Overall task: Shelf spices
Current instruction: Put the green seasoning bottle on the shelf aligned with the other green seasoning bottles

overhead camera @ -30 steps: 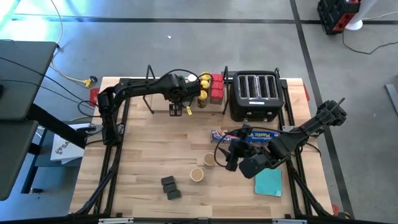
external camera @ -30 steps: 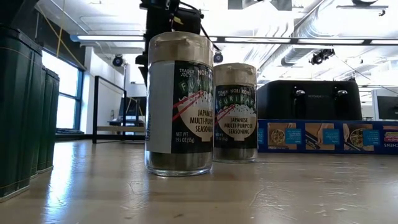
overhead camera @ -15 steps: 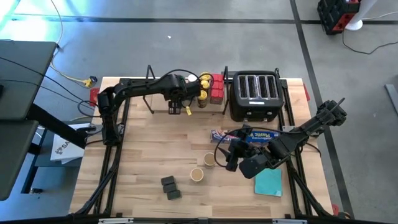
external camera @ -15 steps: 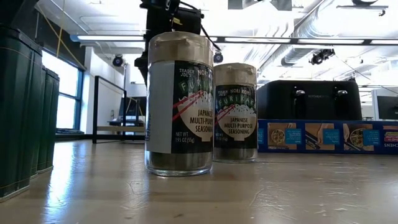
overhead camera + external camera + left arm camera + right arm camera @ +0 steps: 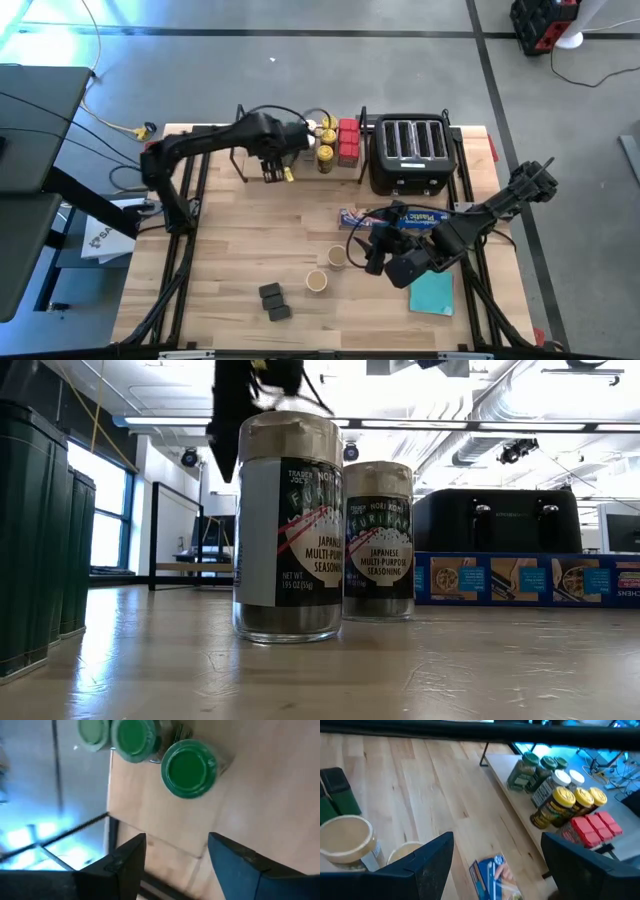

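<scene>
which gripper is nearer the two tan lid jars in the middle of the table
Right. The right gripper sits just beside the two tan lid jars, jaws open toward them. The left gripper is far back at the shelf, over the green lid jars.

From overhead we see the whole table, toaster (image 5: 408,152) at the far edge. At tabletop height we sit close behind two tan-lidded jars (image 5: 288,525), facing that toaster (image 5: 495,522). The left wrist camera looks down near the shelf (image 5: 517,815), the right one across the table toward it.

Upright spice jars (image 5: 559,806) and red tins (image 5: 592,829) on the shelf (image 5: 510,810), two tan-lidded jars (image 5: 317,281) on table
</scene>
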Available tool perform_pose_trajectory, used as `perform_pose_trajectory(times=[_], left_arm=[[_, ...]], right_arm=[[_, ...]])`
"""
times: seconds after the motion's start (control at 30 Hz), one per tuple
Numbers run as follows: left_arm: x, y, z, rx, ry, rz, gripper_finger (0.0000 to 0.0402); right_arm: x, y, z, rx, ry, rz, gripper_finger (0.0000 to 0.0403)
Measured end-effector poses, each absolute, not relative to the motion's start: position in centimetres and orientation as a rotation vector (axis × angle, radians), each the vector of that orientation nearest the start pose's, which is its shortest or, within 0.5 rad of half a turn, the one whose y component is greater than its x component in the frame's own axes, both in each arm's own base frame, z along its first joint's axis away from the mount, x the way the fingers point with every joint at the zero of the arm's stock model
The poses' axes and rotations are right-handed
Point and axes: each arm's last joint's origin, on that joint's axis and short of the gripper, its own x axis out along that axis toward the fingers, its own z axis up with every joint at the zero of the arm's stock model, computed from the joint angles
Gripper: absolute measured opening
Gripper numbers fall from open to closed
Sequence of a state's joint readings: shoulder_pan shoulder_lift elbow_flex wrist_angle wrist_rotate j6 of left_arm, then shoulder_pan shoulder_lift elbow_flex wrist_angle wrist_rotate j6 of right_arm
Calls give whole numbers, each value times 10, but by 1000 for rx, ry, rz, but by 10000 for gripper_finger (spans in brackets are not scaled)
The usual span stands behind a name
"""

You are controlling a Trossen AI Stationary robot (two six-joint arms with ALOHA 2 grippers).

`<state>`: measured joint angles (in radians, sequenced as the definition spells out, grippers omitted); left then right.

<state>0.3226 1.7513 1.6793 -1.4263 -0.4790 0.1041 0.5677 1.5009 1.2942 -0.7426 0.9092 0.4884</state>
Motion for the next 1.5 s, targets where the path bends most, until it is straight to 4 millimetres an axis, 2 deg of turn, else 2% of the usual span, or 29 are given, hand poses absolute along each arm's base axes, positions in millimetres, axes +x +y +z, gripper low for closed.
perform_pose_trajectory(times=[0.1, 0.17, 0.33, 0.47, 0.63, 0.8, 1.07, 1.2, 1.5], left_arm=[[285, 108, 330, 69, 1383, 598, 208], [274, 101, 335, -16, 1235, 641, 208], [245, 84, 313, -237, 951, 763, 208], [237, 79, 288, -395, 775, 779, 209], [239, 79, 258, -451, 760, 776, 232], [245, 78, 242, -407, 788, 824, 256], [271, 74, 229, -223, 685, 953, 260], [273, 76, 225, -221, 646, 1058, 260], [274, 81, 227, -239, 616, 1066, 260]], right_arm=[[260, 150, 303, -174, 609, -471, 296], [253, 157, 303, -184, 599, -480, 296], [234, 174, 303, -215, 518, -517, 296], [224, 182, 304, -256, 467, -526, 296], [222, 183, 304, -271, 457, -530, 296], [223, 182, 304, -274, 461, -535, 296], [223, 182, 304, -273, 461, -535, 296], [223, 182, 304, -270, 460, -536, 296], [221, 181, 303, -260, 463, -544, 296]])
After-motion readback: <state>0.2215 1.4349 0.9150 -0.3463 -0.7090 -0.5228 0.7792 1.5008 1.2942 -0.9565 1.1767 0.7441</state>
